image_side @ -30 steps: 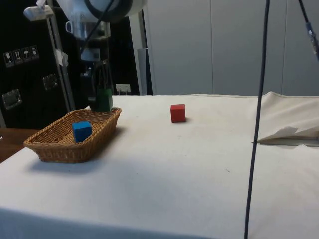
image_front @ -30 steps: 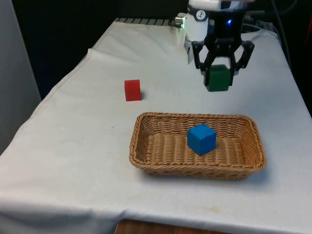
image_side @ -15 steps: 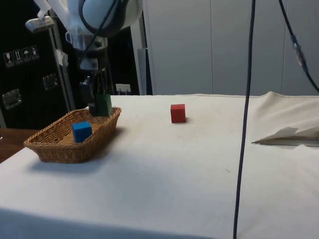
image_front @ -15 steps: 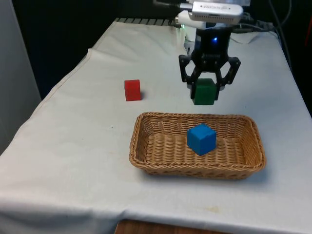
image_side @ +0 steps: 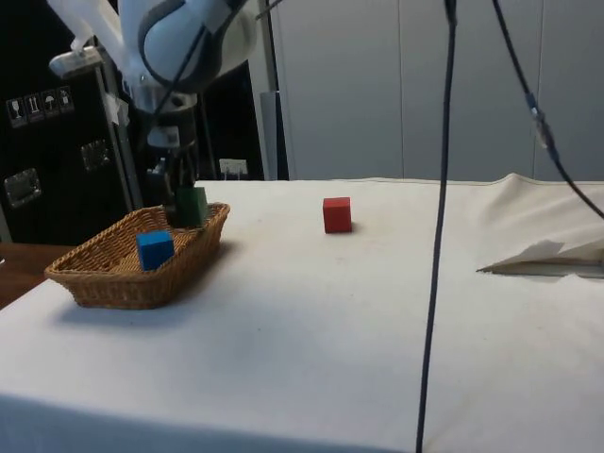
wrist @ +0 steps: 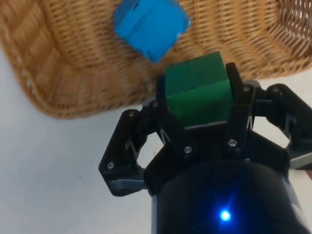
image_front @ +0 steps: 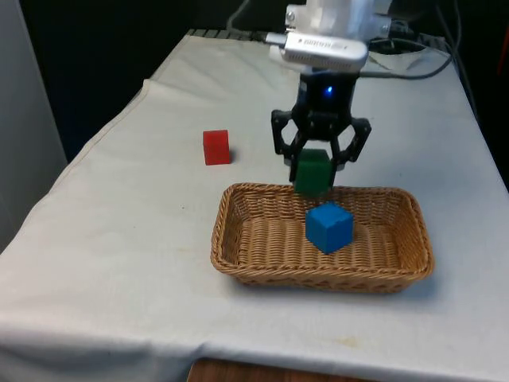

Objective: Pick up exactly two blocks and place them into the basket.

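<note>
Green block (image_front: 312, 172) is what we see clamped between the two fingers of the hand (image_front: 315, 177), held in the air above the far rim of the basket (image_front: 238, 259). In the wrist view we see the green block (wrist: 197, 90) gripped on two opposite faces by the black fingers (wrist: 168, 114), with the woven basket wall (wrist: 73, 78) beneath it. In the side view we see the hand (image_side: 181, 209) and the green block (image_side: 192, 206) over the end of the basket (image_side: 109, 283) that lies nearer the robot.

Inside the basket we see a blue block (image_front: 328, 227) resting on the woven floor, flat on a face, on the front view's right of centre. We see the blue block (wrist: 151, 25) apart from the green one, not touching it.

On the white cloth of the desk (image_front: 119, 263) we see a red block (image_front: 216, 147), standing flat, well apart from the basket towards the front view's left. In the side view we see the red block (image_side: 337, 214) alone on the cloth.
</note>
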